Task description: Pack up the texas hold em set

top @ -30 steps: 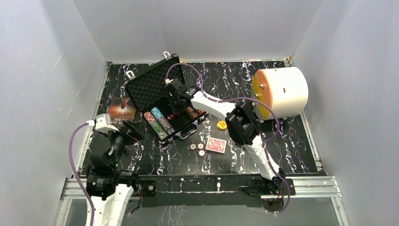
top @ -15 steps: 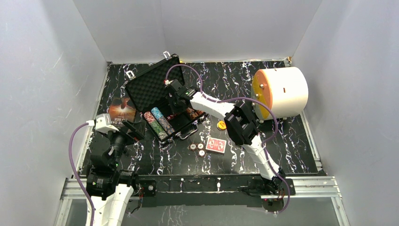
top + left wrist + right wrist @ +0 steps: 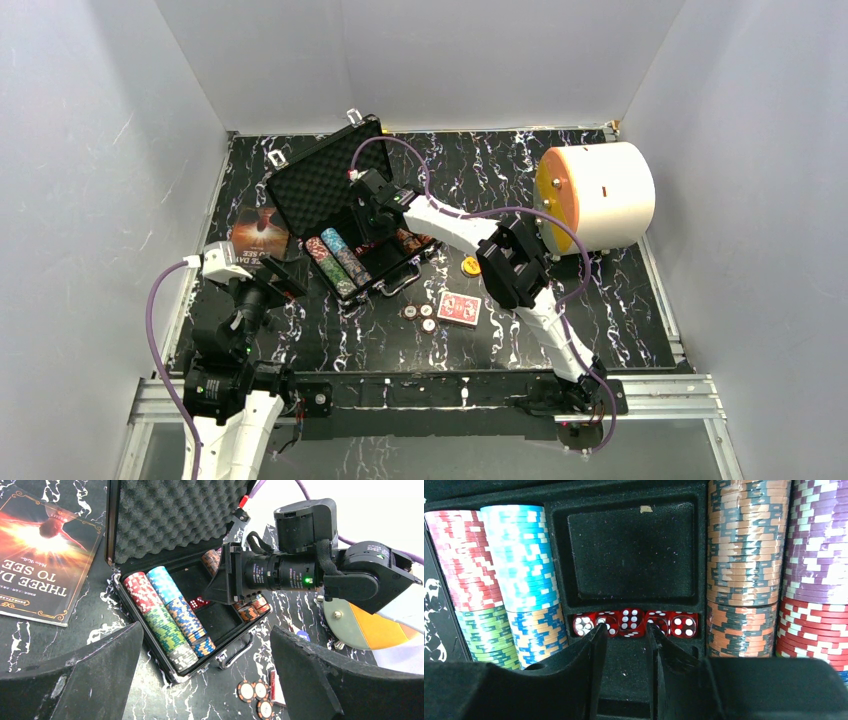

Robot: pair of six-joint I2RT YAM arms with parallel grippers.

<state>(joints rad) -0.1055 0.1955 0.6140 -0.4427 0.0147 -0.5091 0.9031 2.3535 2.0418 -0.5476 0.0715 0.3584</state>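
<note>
Five red dice [image 3: 634, 622] in row inside case [image 3: 315, 185]; right tool [image 3: 625, 628] close over them, slightly parted, holding nothing. Left tool [image 3: 206, 630] spread wide, empty.

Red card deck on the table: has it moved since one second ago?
No. The red card deck lies where it was, right of the three loose chips, on the near side of the open case.

Left arm [image 3: 240, 302] & right arm [image 3: 452, 222]: white tubes w/ black joints. Purple cable [image 3: 150, 325] on each. Right gripper [image 3: 625, 630] is black, small green light [image 3: 306, 580] behind it.
</note>
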